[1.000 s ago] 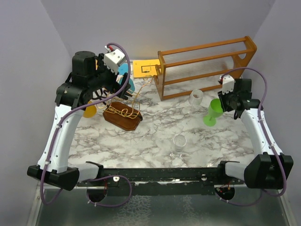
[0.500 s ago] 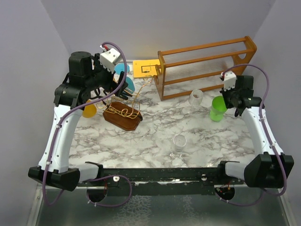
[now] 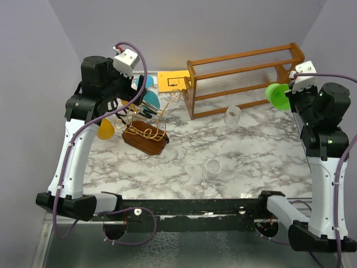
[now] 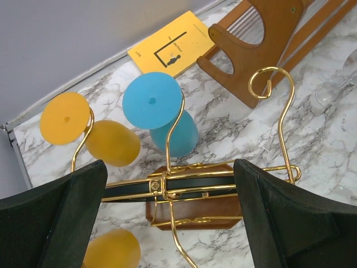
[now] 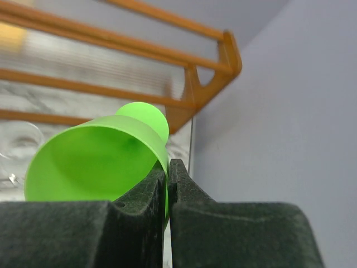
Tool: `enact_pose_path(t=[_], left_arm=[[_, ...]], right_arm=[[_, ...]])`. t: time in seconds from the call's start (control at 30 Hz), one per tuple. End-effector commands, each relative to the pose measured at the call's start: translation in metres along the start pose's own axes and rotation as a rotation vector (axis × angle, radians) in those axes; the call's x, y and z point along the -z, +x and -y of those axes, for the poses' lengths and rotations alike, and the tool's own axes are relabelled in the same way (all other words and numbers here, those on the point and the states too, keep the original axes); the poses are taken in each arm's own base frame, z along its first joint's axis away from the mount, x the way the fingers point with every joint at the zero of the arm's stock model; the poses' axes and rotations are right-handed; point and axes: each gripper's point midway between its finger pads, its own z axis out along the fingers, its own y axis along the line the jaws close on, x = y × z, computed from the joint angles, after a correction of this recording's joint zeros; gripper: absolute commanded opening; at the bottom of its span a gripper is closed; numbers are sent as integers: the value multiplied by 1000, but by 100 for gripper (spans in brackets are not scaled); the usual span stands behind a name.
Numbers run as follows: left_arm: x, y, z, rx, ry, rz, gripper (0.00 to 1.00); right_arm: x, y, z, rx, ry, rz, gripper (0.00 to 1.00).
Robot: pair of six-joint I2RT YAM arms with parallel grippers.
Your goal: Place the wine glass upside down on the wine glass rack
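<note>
The wine glass [image 3: 274, 94] is green plastic and hangs tilted on its side, high at the right, in front of the end of the wooden frame. My right gripper [image 3: 286, 97] is shut on it. In the right wrist view the fingers pinch the rim of the wine glass [image 5: 95, 162], and the right gripper [image 5: 168, 168] shows no gap. The wine glass rack [image 3: 146, 133], gold wire on a dark wooden base, stands at the left. My left gripper [image 3: 144, 107] hovers open just above it. The left wrist view shows the rack's black curved piece [image 4: 195, 182] between the wide-apart fingers of the left gripper [image 4: 169, 173].
A blue glass [image 4: 159, 111] and yellow glasses [image 4: 106, 148] hang upside down on the rack. The large orange-brown frame [image 3: 245, 78] stands at the back right. Two clear glasses [image 3: 232, 116] [image 3: 212, 169] sit on the marble table. A yellow card [image 3: 172, 81] lies at the back.
My right gripper closed on the green wine glass, lifted it off the table and carried it up and to the right, tipping it sideways. The left arm shifted slightly.
</note>
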Motion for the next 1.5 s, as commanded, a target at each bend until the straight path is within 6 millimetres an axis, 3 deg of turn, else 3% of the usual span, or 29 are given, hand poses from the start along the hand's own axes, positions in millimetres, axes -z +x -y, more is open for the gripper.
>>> enact_pose_path(t=[0.0, 0.17, 0.43, 0.6, 0.77, 1.1, 1.47], left_arm=[[0, -18, -3, 60, -1, 71, 99], [0, -31, 17, 115, 111, 130, 99], [-3, -59, 55, 280, 340, 241, 99], [3, -89, 79, 376, 479, 312, 98], [-5, -100, 104, 417, 557, 315, 95], [-17, -104, 145, 478, 646, 271, 90], [-41, -95, 154, 495, 647, 217, 59]], right_arm=[[10, -60, -26, -28, -226, 192, 1], [25, -111, -50, -104, -439, 346, 1], [42, -168, -76, -220, -721, 531, 1], [43, -190, -82, -294, -814, 593, 1], [37, -209, -92, -333, -836, 615, 1], [26, -223, -124, -357, -888, 607, 1], [19, -214, -135, -357, -918, 582, 1]])
